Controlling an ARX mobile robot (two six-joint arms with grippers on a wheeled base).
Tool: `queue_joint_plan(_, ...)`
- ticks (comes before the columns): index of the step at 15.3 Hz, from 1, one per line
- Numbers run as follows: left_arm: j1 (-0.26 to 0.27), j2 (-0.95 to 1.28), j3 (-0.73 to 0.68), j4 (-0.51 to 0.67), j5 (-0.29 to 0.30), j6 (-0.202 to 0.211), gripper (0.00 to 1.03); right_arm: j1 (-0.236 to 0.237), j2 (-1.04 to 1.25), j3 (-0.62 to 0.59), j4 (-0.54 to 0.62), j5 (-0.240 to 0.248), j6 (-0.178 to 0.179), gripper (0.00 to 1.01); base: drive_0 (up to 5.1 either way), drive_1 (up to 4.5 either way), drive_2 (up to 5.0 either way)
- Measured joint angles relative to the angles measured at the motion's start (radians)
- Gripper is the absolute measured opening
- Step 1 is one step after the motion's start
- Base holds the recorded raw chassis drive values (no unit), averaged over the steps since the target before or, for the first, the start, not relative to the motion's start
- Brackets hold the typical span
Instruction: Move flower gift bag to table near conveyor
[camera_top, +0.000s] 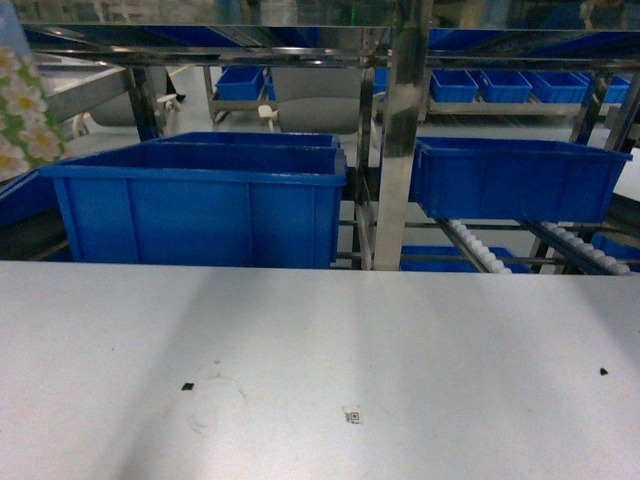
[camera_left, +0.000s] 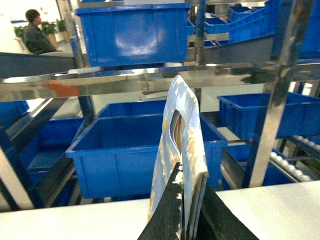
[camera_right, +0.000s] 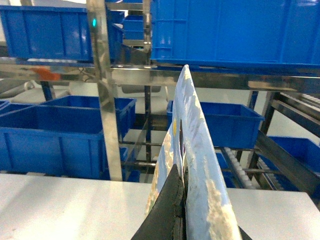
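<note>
1. Far left of the head view – just a sliver of the flower gift bag (camera_top: 18, 110) pokes in at the edge, white daisies on green, up in the air above the counter (camera_top: 320, 370) and not touching it
2. Left end effector (camera_left: 186, 212) – black fingers pinched tight on the bag's top edge, near the cut-out handle slot. Bag stands upright out of it
3. Right end effector (camera_right: 181, 210) is also clamped on an edge of that pale blue, white-speckled bag, fingers closed with barely any gap
4. Counter itself is white, with a couple of black specks and a tiny square code mark (camera_top: 351, 414)
5. Behind the counter's far edge: big blue bin (camera_top: 200, 205) on the left, steel post (camera_top: 398, 130) in the middle, another blue bin (camera_top: 515, 178) to the right
6. Lower right, the conveyor (camera_top: 485, 248) – white rollers between metal rails, running under that right bin
</note>
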Motion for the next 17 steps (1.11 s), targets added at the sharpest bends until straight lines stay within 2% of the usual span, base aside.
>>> queue_joint_plan(9,0.000,0.000,0.000,0.002,0.003,0.000,0.02,0.000,-0.001,0.000,-0.002,0.006,0.000,0.02,0.0,0.00,0.0)
queue_joint_plan(14,0.000,0.000,0.000,0.002,0.005,0.000,0.02,-0.021,0.138,0.000,0.113,-0.019,-0.001,0.02,0.0,0.00,0.0)
queue_joint_plan(17,0.000,0.000,0.000,0.002,0.005,0.000,0.02,-0.041,0.293,0.005,0.230,-0.047,-0.007,0.02,0.0,0.00,0.0)
